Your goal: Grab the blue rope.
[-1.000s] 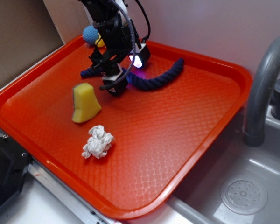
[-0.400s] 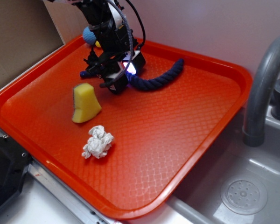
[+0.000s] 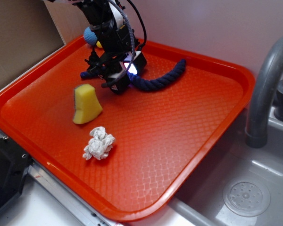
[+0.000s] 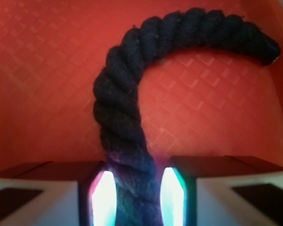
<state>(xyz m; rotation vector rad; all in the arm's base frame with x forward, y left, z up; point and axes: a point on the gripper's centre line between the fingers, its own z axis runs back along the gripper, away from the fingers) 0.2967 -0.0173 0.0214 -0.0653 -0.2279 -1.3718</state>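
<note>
The blue rope (image 3: 160,80) is a thick navy twisted cord lying in a curve at the back of the orange tray (image 3: 203,141). One end points to the back right; the other end shows left of the arm. My gripper (image 3: 117,84) is down on the rope's middle. In the wrist view the rope (image 4: 118,108) runs up from between my two lit pads (image 4: 103,197) and bends right. Both pads press its sides, so my gripper (image 4: 137,197) is shut on it. The rope still rests on the tray.
A yellow sponge (image 3: 86,103) stands left of centre on the tray, with a crumpled white paper ball (image 3: 99,143) in front of it. A light-blue ball (image 3: 89,35) sits in the back left corner behind the arm. A grey faucet (image 3: 266,89) and sink (image 3: 245,197) lie to the right.
The gripper has shifted slightly left and settled lower onto the rope, and its lit pads have drawn in against the rope. The other objects have not moved.
</note>
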